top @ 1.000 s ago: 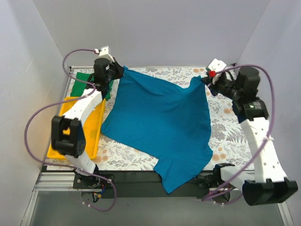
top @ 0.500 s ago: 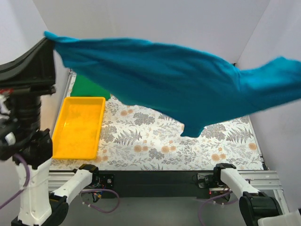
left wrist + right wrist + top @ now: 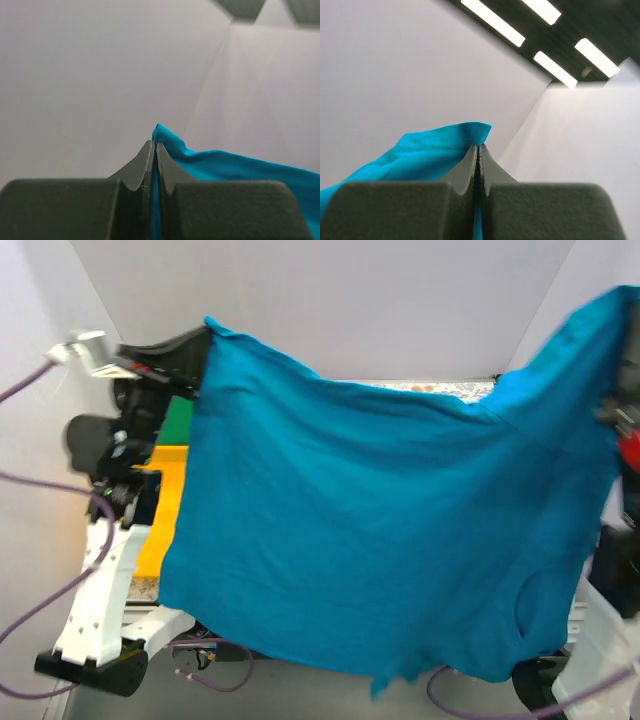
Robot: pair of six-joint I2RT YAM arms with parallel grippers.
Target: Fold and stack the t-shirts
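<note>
The teal-blue t-shirt (image 3: 380, 530) hangs spread in the air between both arms and hides most of the table. My left gripper (image 3: 205, 335) is shut on its upper left corner; the cloth (image 3: 200, 162) shows pinched between the jaws (image 3: 154, 150). My right gripper (image 3: 622, 415), at the far right and blurred, is shut on the other corner; the hem (image 3: 445, 145) sticks out past the jaws (image 3: 479, 150). A strip of the green t-shirt (image 3: 178, 422) shows at the back left, behind the left arm.
The yellow tray (image 3: 160, 510) lies at the left edge of the table, mostly hidden by the left arm and the hanging shirt. A strip of the floral table cover (image 3: 440, 388) shows at the back. White walls enclose the table.
Both arms lifted the teal-blue shirt off the table and swung it high. It now hangs lower and wider, facing the camera, with the left arm back in view.
</note>
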